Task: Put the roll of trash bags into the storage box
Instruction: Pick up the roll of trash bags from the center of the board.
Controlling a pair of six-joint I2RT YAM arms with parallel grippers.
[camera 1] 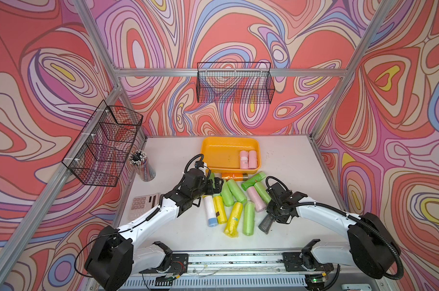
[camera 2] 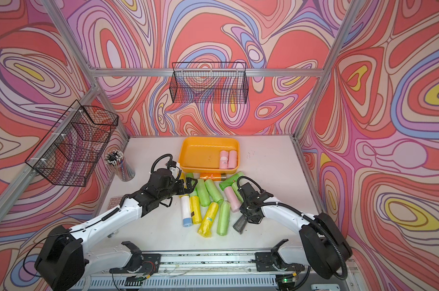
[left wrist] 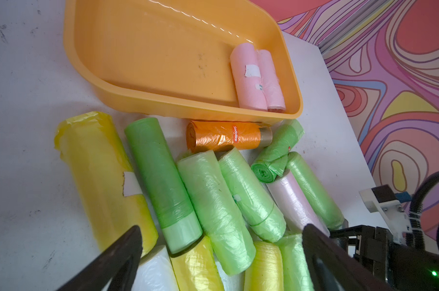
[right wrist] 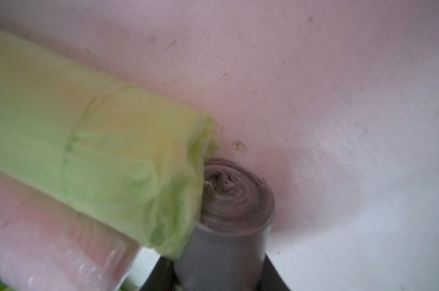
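Right wrist: right claw [right wrist: 218, 267] clenched on grey roll [right wrist: 236, 199].
Its long axis lies along the claw, spiral end outward; green roll [right wrist: 100, 141] crowds just beside; left claw [left wrist: 222, 230] released.

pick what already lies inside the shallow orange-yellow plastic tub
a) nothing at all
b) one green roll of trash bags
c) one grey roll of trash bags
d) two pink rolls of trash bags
d: two pink rolls of trash bags lie side by side at one end of the shallow orange-yellow plastic tub.
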